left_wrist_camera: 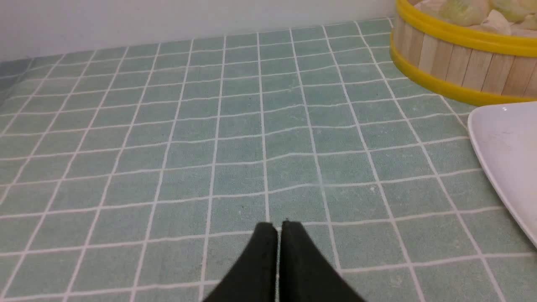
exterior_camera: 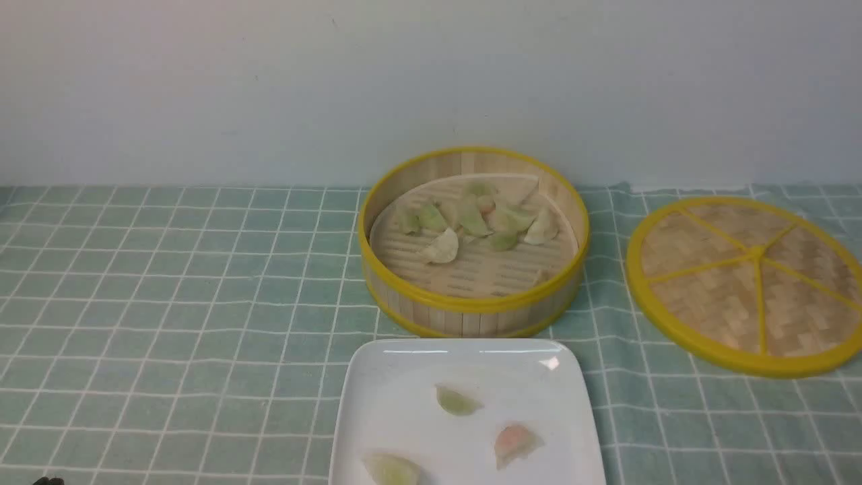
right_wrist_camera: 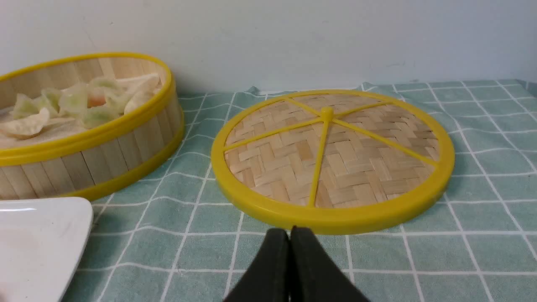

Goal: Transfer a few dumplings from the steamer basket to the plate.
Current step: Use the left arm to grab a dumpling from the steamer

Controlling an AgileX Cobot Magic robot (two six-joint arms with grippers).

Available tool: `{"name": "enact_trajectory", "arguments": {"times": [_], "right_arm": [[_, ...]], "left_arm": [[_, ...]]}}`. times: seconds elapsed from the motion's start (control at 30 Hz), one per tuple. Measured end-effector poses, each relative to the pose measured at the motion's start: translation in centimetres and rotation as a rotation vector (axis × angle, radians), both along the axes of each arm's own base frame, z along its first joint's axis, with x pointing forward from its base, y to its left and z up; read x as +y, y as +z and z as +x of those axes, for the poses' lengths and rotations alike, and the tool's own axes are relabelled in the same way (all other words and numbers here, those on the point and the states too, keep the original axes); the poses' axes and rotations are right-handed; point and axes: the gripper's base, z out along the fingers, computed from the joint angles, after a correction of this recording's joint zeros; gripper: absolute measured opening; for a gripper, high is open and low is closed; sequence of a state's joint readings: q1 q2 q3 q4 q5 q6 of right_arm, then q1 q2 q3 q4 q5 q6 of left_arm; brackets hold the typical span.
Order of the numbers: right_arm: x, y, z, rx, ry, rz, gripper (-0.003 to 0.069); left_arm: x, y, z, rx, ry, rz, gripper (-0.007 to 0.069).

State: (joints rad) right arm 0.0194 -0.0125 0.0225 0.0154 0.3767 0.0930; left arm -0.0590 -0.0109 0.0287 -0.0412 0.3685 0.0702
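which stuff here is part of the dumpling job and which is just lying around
Part of the job:
- dumplings, most in the basket, three visible on the plate
- steamer basket
- plate

Just lying about:
- woven lid, flat beside the basket
- checked tablecloth

Round woven bamboo lid (exterior_camera: 747,283) w/ yellow rim & five yellow spokes off a centre hub, lying flat on the right. Underneath, teal cloth (exterior_camera: 168,303) w/ white grid lines, a bit rumpled at the back edge nr the lid. Behind, plain pale wall (exterior_camera: 269,81).
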Motion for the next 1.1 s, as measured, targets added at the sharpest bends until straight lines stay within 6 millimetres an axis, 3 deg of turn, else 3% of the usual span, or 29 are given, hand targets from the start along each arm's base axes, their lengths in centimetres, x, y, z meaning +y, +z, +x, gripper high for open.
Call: {"name": "enact_trajectory", "arguments": {"times": [0.6,0.8,0.93,1.03,1.1], "right_arm": [[0.0,0.0,0.0,0.000,0.000,0.000,-0.0015],[0.0,0.0,0.0,0.000,0.000,0.000,-0.0015],[0.1,0.2,0.0,-0.018,-0.002,0.057,-0.0015],[0.3,0.9,0.2,-0.109,-0.013,0.332,-0.0015],[0.2,1.9,0.2,-0.205,-0.030,0.551,-0.0015]], "left_arm": [[-0.1,0.2,0.1,-0.018,0.001,-0.031,-0.0006],[-0.1,2.6,0.4,-0.250,0.052,-0.435,-0.0006],[1.0,4.7,0.2,-0.490,0.130,-0.721,-0.0006],[1.5,6.8,-0.3,-0.606,0.138,-0.818,-0.0006],[1.2,9.6,-1.0,-0.637,0.085,-0.808,-0.0006]]}}
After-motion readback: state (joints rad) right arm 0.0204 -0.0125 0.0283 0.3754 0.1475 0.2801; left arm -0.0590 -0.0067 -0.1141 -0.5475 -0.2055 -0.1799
